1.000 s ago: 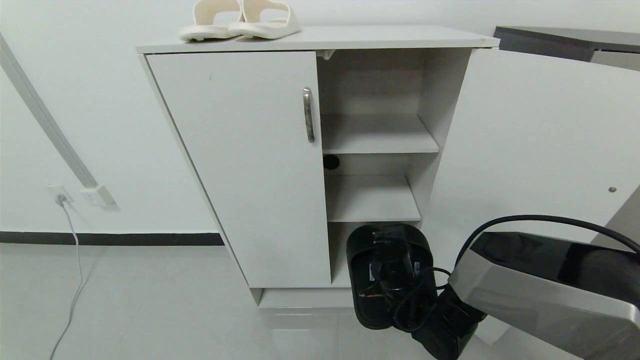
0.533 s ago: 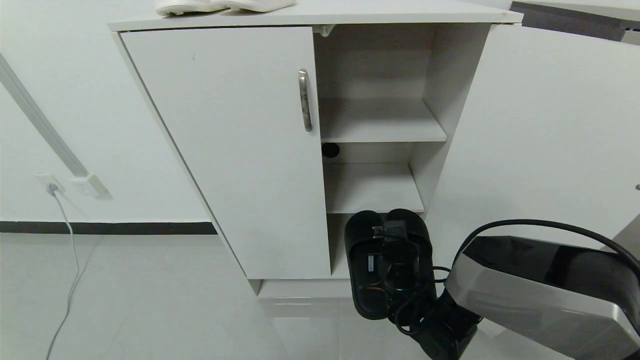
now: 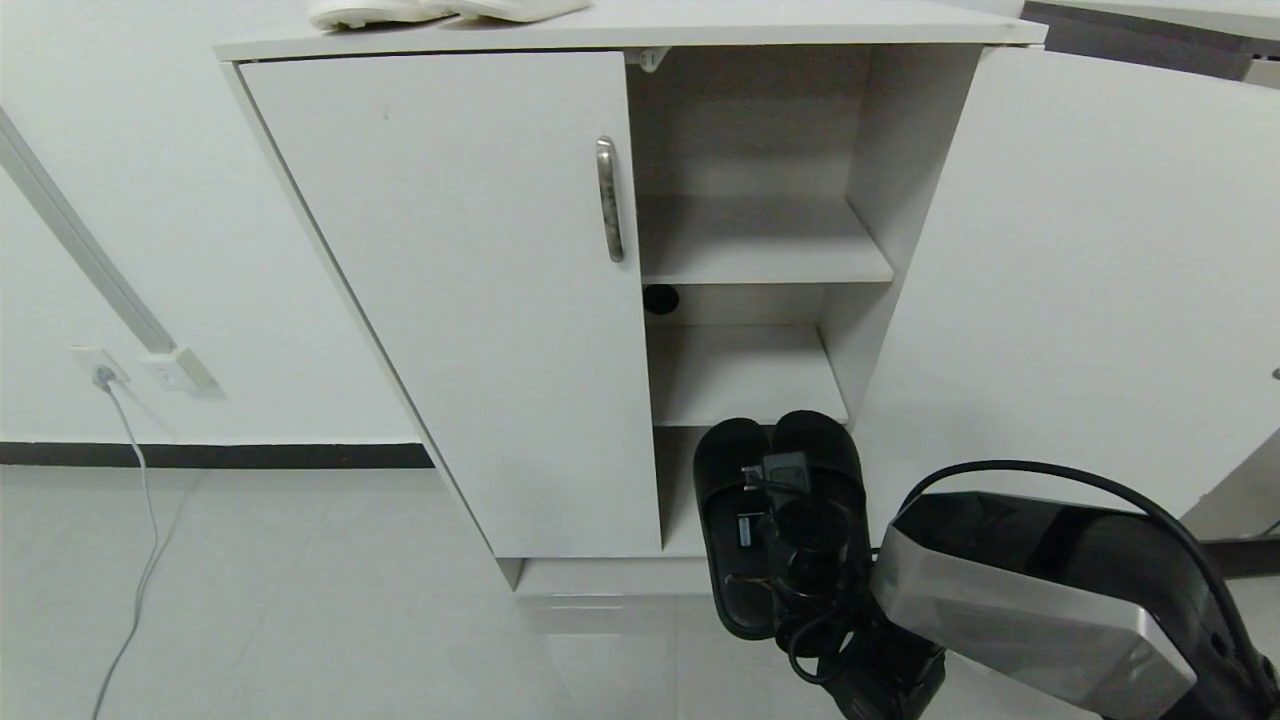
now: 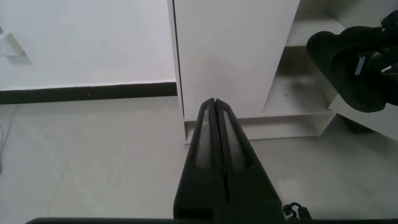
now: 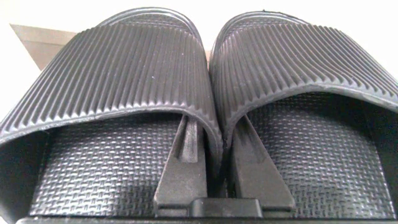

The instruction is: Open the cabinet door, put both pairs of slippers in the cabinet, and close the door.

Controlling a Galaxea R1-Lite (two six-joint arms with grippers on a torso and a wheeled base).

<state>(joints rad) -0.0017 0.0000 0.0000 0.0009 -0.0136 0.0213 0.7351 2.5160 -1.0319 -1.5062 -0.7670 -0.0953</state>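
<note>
The right gripper [image 5: 214,140] is pinching the black slippers [image 5: 143,68] together (a finger inside each), the cabinet [image 3: 450,300] just ahead, while the left gripper [image 4: 214,107] is hanging pressed together.

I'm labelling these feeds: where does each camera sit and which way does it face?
Head view: on the head, facing forward-down at the cabinet; right arm shows.
Left wrist view: left wrist, facing cabinet base; shut left gripper shows.
Right wrist view: right wrist, facing black slippers; right gripper clamps them.
Shared: black slippers, in all three.
</note>
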